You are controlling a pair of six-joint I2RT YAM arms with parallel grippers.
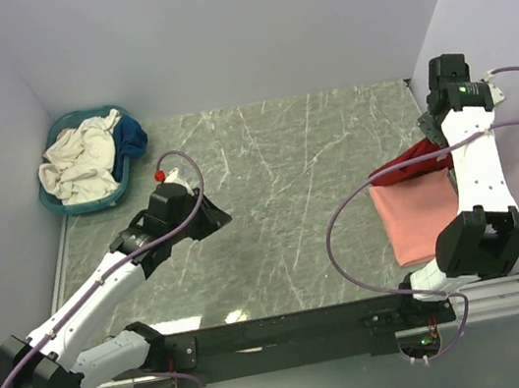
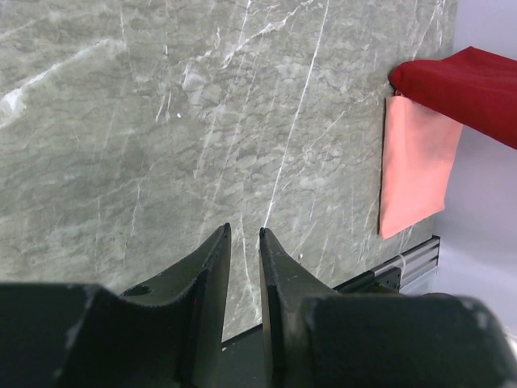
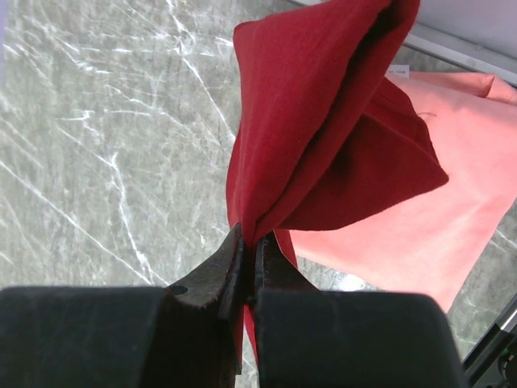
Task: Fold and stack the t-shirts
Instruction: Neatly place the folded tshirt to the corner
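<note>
At right of frame, your right gripper (image 3: 249, 246) clamps deep red t-shirt (image 3: 323, 129) over salmon pink t-shirt (image 3: 428, 234); stacking step; lower squarely next; left gripper (image 2: 244, 242) nearly closed, empty.

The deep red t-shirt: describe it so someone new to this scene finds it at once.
Look to the right edge of the marble table, where the right gripper is shut on the deep red t-shirt. It hangs bunched above the flat salmon pink t-shirt, the only dark red cloth there.
</note>
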